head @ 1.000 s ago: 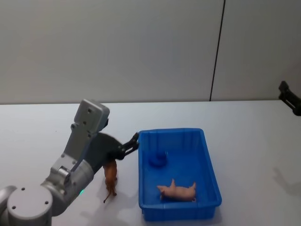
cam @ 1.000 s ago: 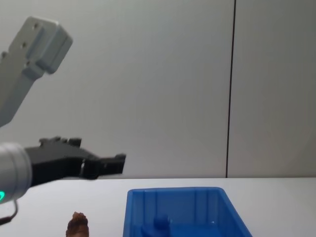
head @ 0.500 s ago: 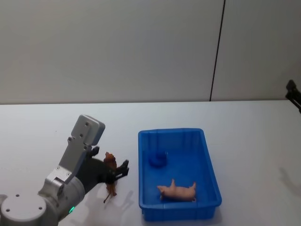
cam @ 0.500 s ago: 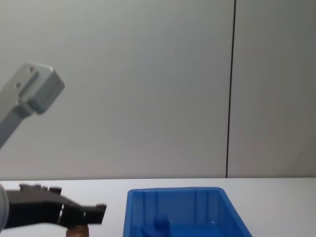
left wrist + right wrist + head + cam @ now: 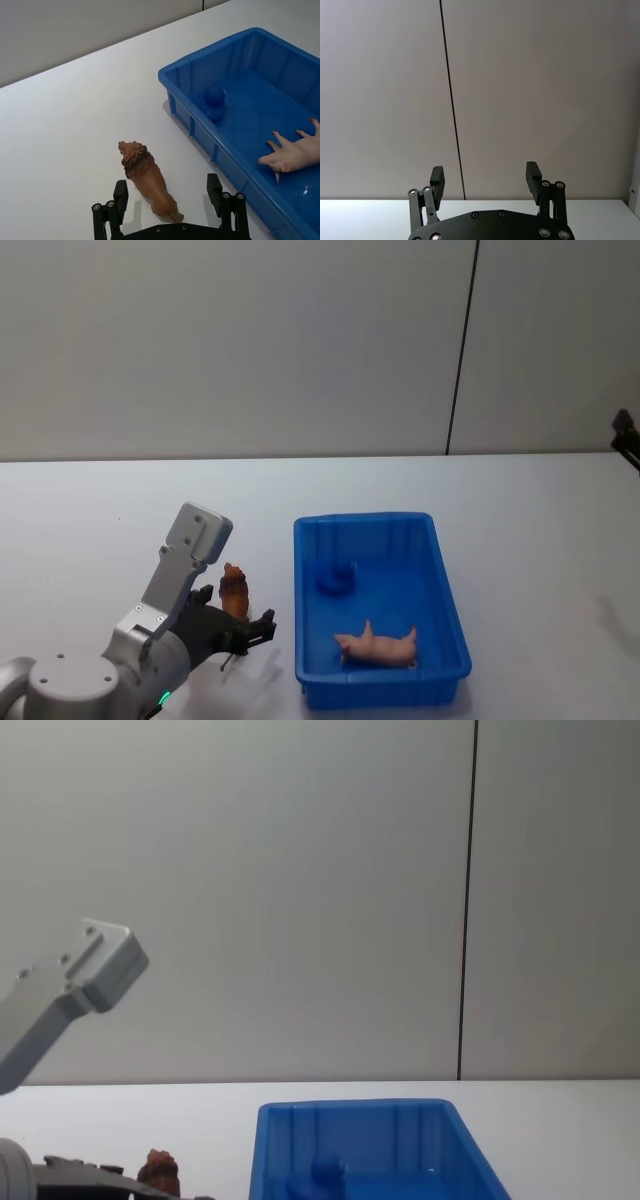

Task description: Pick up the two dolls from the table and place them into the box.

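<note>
White counter (image 5: 120, 510) against a plain grey wall, nothing fancy. So over the last second my left claw (image 5: 169, 200) swung down from up near the blue box's (image 5: 446, 590) back left corner and is now low on the counter, straddling the brown doll (image 5: 148, 180). From the left wrist cam the fingers (image 5: 120, 196) sit spread wide either side of the doll's rear half, not touching it as far as I can see, so it's released and holding nothing yet. The doll itself hasn't budged: standing on the counter just left of the box, toward the near edge, head pointing away from the claw. The pink doll (image 5: 378, 647) is already lying on the box floor at the near end, so I'd call that half done. There's also a small blue lump (image 5: 336, 578) in the box, can't tell what. Right claw (image 5: 484, 186) is parked up high off to the right, fingers spread too. Looks to me like closing on the brown one is next.
</note>
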